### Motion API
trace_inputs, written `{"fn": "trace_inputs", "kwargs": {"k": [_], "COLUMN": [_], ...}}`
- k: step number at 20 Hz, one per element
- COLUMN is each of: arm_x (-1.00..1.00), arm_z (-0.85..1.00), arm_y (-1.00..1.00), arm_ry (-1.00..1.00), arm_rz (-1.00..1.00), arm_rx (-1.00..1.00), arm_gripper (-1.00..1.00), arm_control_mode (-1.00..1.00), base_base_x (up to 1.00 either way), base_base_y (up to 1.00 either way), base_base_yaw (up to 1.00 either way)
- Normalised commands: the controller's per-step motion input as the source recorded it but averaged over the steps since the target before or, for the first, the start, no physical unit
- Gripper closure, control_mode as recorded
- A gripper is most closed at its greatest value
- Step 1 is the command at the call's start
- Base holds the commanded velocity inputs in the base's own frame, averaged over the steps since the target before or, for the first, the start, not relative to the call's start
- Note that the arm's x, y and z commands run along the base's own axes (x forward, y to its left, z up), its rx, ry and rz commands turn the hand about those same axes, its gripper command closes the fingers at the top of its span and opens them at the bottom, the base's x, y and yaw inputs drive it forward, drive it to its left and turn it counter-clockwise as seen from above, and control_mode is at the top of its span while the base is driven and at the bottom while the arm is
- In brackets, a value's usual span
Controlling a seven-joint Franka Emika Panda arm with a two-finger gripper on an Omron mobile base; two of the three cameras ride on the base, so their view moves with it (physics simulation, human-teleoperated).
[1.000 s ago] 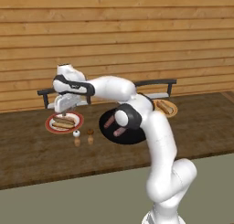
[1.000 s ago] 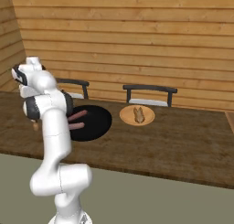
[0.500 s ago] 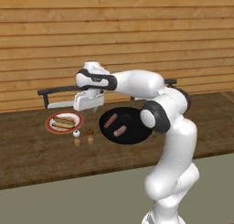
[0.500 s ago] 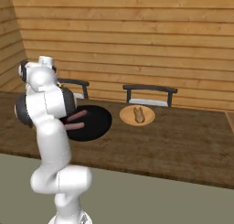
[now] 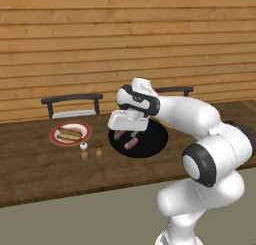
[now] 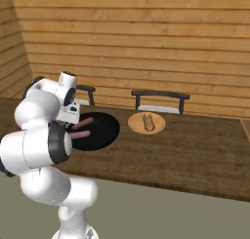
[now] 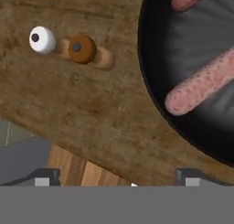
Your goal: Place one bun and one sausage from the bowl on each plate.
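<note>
Nearest us, our gripper hangs empty with its tips spread wide over the black bowl's left edge. Two sausages lie in the bowl. Beyond, the red-rimmed plate holds a bun, and the tan plate carries a bun.

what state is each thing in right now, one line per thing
gripper: open, empty, at the bowl's near edge over the table
bowl: on the table, two sausages inside
sausages: lying loose in the bowl, apart
red-rimmed plate: holds a bun, no sausage
tan plate: holds one bun, no sausage
two shakers: upright, side by side between red-rimmed plate and bowl
</note>
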Motion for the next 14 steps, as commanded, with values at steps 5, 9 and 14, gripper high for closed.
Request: {"fn": "trace_inputs", "kwargs": {"k": [5, 9, 14], "arm_x": [0.00, 0.60, 0.46], "arm_z": [0.51, 0.07, -0.46], "arm_y": [-0.40, -0.03, 0.00], "arm_ry": [0.39, 0.68, -0.11], "arm_rz": [-0.27, -0.24, -0.15], "arm_rx": [-0.01, -0.14, -0.06], "arm_gripper": [-1.00, -1.00, -1.00], "arm_control_mode": [-1.00, -1.00, -1.00], "base_base_x": [0.00, 0.00, 0.00], "base_base_y": [0.00, 0.00, 0.00], "base_base_yaw": [0.00, 0.00, 0.00]}}
